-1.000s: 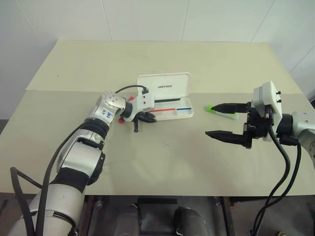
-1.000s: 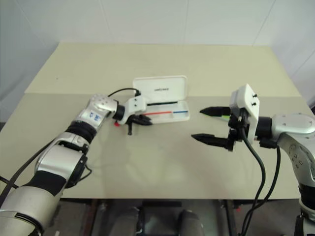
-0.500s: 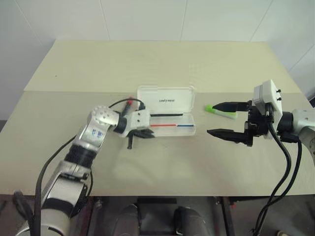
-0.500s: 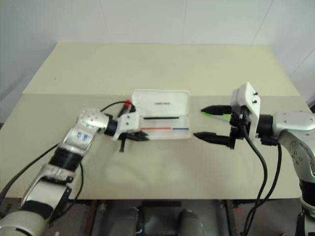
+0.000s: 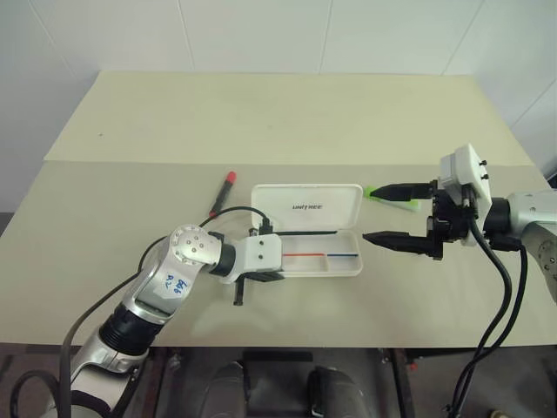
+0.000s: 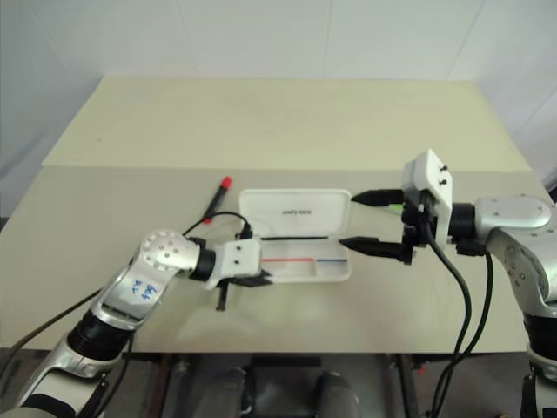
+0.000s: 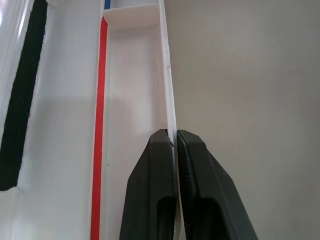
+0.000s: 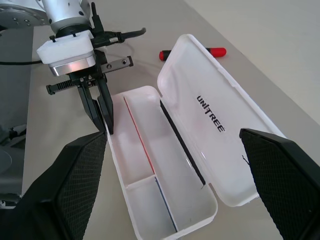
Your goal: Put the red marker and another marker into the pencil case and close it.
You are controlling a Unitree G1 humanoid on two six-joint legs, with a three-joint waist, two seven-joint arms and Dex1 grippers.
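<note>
On the pencil case (image 5: 306, 240) wall, left pincer (image 7: 174, 145) clamps.

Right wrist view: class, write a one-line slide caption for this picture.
Left gripper pinches the front wall of the open pencil case; red marker lies on the table behind the lid.

white hard-plastic hinged pencil case (image 5: 306, 237): open, lid laid back, front wall pinched | black red-capped marker (image 5: 222, 192): flat, just left | lime-green marker (image 5: 389, 192): flat, just right of lid
</note>
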